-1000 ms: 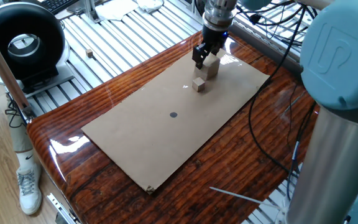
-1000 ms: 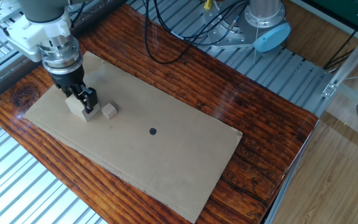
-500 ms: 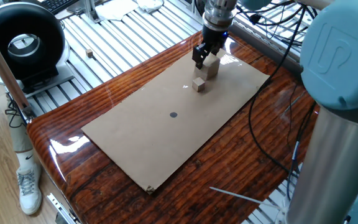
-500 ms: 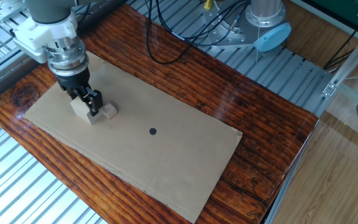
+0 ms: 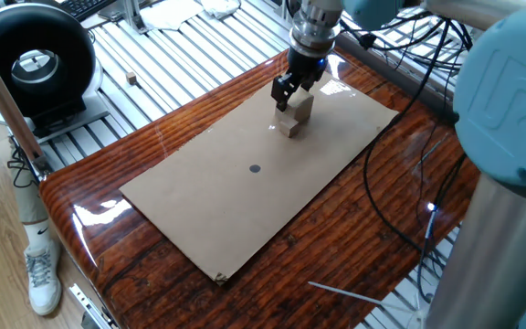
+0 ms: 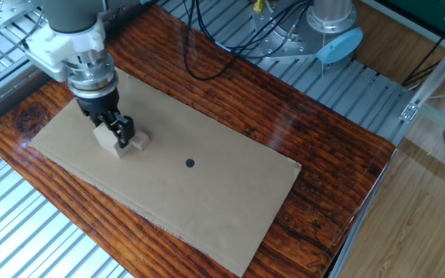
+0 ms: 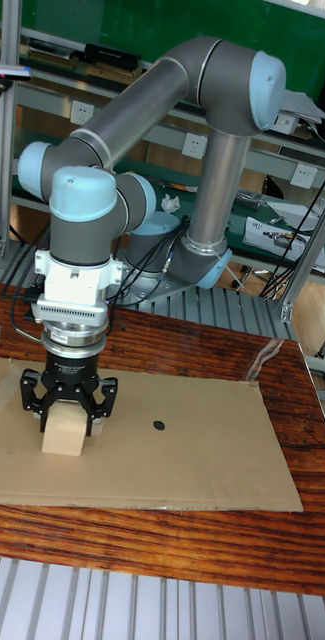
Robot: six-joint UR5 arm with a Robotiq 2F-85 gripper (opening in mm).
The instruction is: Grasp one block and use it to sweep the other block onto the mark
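Gripper point(image 6: 114, 133) clamps large cube point(image 6: 107, 140), jaws shut on its sides — held low on cardboard point(image 6: 230, 208) to serve as a pusher. Small cube point(image 6: 139, 140) touches its right face, toward dark dot point(image 6: 190, 163), well apart; sweep barely begun, I judge.

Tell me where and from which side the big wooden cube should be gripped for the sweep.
Grip the larger cube from straight above, pads on two opposite upright faces, as the gripper does now. It sits flat on the cardboard, so those faces are parallel and open to the pads. High on them, the lower part stays free to push the small cube toward the dot.
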